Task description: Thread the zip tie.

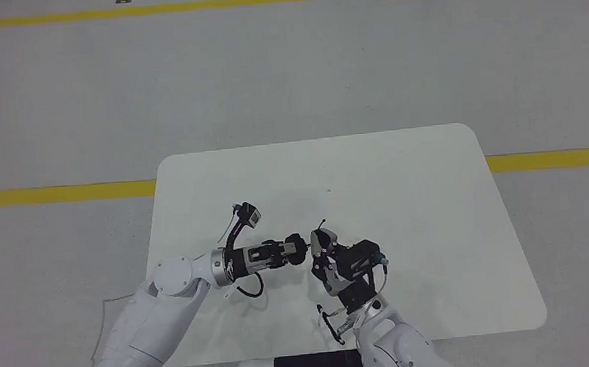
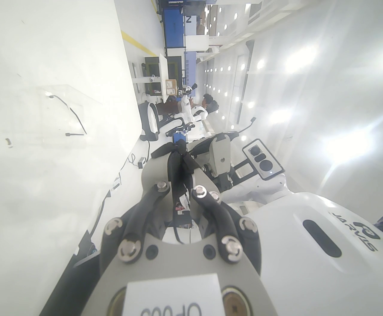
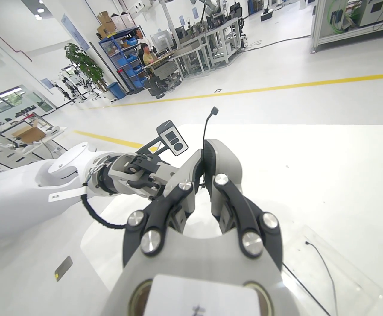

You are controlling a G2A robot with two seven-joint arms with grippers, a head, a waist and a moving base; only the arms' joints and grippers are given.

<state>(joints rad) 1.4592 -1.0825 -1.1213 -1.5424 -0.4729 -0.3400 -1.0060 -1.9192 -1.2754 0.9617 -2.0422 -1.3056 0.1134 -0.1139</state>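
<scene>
A thin black zip tie [image 3: 205,131] stands upright out of my right gripper [image 3: 204,155], which is shut on its strap, with the square head [image 3: 214,111] at the top. From above, the same zip tie [image 1: 323,223] pokes out beside the right gripper [image 1: 320,246] over the table's near middle. My left gripper [image 1: 300,248] points at it from the left, tips almost touching it. In its own view the left gripper [image 2: 176,148] has its black pads [image 2: 172,167] pressed together. I cannot tell whether anything sits between them.
A clear tray [image 3: 353,269] with spare black zip ties [image 3: 324,263] lies on the white table [image 1: 425,187] close to the robot; the tray [image 2: 42,98] and ties [image 2: 76,118] also appear beside the left gripper.
</scene>
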